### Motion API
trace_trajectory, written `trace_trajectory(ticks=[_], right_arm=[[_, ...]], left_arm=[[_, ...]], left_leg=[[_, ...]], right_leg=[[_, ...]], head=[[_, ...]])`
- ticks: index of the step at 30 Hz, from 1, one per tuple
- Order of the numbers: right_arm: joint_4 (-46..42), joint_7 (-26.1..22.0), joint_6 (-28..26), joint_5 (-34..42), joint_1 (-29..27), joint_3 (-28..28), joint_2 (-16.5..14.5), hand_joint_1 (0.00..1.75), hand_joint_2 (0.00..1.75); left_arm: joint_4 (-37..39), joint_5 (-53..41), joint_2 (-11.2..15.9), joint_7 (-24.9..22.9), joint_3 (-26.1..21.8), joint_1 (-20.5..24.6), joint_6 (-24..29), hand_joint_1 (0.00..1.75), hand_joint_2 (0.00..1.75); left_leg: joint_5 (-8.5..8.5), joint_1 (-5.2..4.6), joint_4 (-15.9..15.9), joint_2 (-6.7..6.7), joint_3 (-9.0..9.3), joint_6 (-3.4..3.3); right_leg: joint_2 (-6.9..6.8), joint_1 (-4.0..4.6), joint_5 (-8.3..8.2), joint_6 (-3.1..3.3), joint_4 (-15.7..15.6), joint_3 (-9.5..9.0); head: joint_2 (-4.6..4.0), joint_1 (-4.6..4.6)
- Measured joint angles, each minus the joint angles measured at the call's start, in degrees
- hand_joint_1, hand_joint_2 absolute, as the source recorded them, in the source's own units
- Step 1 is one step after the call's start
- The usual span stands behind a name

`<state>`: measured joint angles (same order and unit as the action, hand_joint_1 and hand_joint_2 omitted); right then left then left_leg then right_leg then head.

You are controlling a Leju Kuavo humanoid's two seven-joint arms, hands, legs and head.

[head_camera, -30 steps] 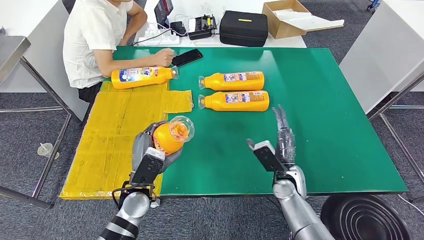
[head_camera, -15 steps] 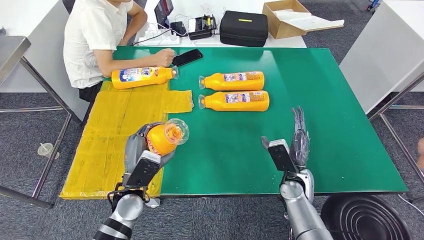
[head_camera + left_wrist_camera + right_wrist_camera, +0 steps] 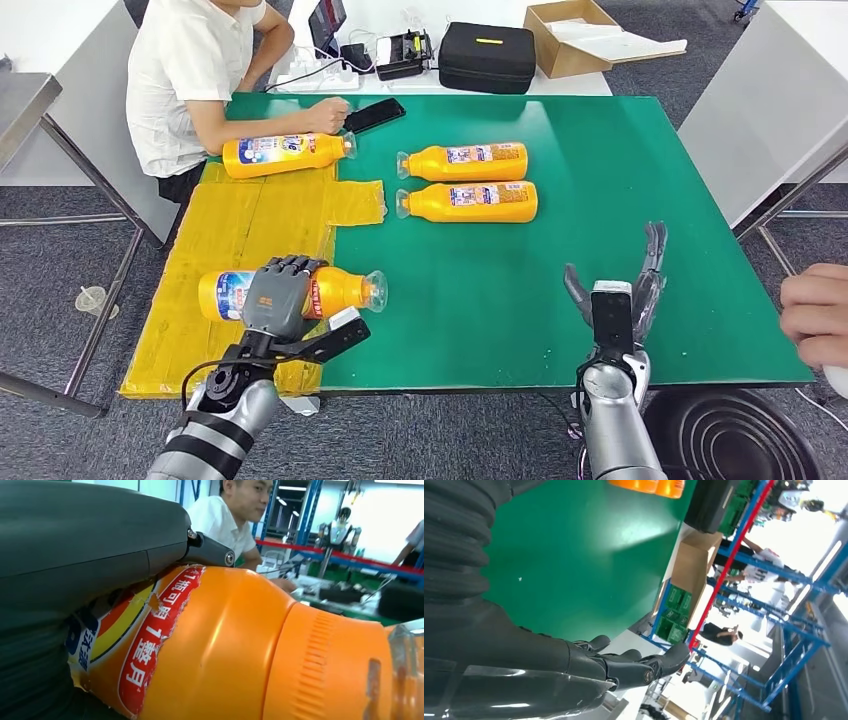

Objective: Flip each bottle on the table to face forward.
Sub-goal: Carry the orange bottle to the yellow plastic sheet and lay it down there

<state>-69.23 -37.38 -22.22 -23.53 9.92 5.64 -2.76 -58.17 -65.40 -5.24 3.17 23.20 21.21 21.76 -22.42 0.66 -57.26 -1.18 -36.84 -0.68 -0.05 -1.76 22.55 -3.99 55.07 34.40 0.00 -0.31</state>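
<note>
A green table (image 3: pixel 560 150) takes up most of the head view, with a yellow mat (image 3: pixel 240 225) covering its left part. A person in a white shirt (image 3: pixel 185 70) sits at the far left corner. Three orange bottles lie on their sides further back: one (image 3: pixel 285 153) near the person, and two (image 3: pixel 465 162) (image 3: pixel 468 202) side by side at the middle.

The left hand (image 3: pixel 275 296) grips a fourth orange bottle (image 3: pixel 340 290) around its middle. This bottle is held in the air above the right edge of the mat, with its clear cap (image 3: pixel 374 290) pointing right, over the green. The right hand (image 3: pixel 630 290) hangs open, fingers spread, near the front right edge, holding nothing.

To do this step well, the left hand likely should settle the bottle flat with its label up before letting go, so it cannot roll.
</note>
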Motion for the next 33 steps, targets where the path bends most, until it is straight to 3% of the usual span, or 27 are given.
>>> trace_trajectory(ticks=[3, 9, 10, 13, 14, 25, 33], right_arm=[[0.51, -1.05, 5.11, 1.09, 0.69, 0.66, -1.32, 0.0, 1.75], [3.52, -2.35, 7.77, 1.46, 2.62, 0.7, -3.2, 0.0, 1.75], [3.75, -2.39, 7.97, 1.73, 2.84, 0.7, -3.39, 0.0, 1.75], [4.32, -2.42, 8.35, 2.27, 3.31, 0.7, -3.94, 0.0, 1.75], [4.5, -2.42, 8.55, 2.31, 3.45, 0.7, -4.08, 0.0, 1.75], [6.19, -2.44, 10.14, 2.46, 3.96, 0.68, -4.64, 0.0, 1.75], [7.5, -2.48, 9.98, 3.46, 4.55, 0.6, -4.69, 0.0, 1.75]], left_arm=[[9.95, -3.93, 1.47, -3.35, -1.02, 5.52, -3.41, 1.75, 1.75], [26.26, -6.79, 3.53, -2.32, -3.0, 12.68, -0.86, 1.73, 1.75], [27.61, -7.05, 3.65, -2.2, -3.13, 13.35, -0.92, 1.46, 1.75], [30.7, -7.23, 3.75, -1.49, -3.49, 15.11, -1.83, 0.19, 1.75], [31.45, -7.19, 3.75, -1.15, -3.58, 15.64, -2.42, 0.02, 1.75], [35.11, -5.18, 3.37, -0.04, -5.15, 19.28, -10.33, 0.0, 1.75], [35.51, -0.75, 2.92, 5.61, -8.08, 19.75, -13.69, 0.0, 1.75]], left_leg=[[0.05, 0.01, 0.01, 0.08, 0.02, 0.04], [0.08, 0.01, 0.01, -0.05, 0.09, 0.08], [0.07, 0.01, 0.01, -0.07, 0.12, 0.08], [0.04, 0.01, 0.03, -0.09, 0.23, 0.1], [0.03, 0.01, 0.03, -0.08, 0.26, 0.11], [0.06, 0.01, 0.04, -0.02, 0.58, 0.17], [0.06, 0.01, 0.03, -0.06, 0.58, 0.17]], right_leg=[[0.06, 0.01, -0.02, 0.02, 0.07, 0.0], [0.03, 0.0, 0.03, 0.05, 0.13, -0.09], [0.0, 0.0, 0.04, 0.05, 0.13, -0.13], [-0.01, 0.0, 0.06, 0.07, 0.13, -0.24], [-0.01, 0.0, 0.06, 0.07, 0.13, -0.26], [0.02, 0.01, 0.0, 0.1, 0.14, -0.48], [0.0, 0.0, 0.03, 0.09, 0.14, -0.51]], head=[[0.0, 0.01], [0.0, 0.01], [0.0, 0.01], [0.0, 0.01], [0.0, 0.01], [0.0, 0.01], [0.0, 0.01]])
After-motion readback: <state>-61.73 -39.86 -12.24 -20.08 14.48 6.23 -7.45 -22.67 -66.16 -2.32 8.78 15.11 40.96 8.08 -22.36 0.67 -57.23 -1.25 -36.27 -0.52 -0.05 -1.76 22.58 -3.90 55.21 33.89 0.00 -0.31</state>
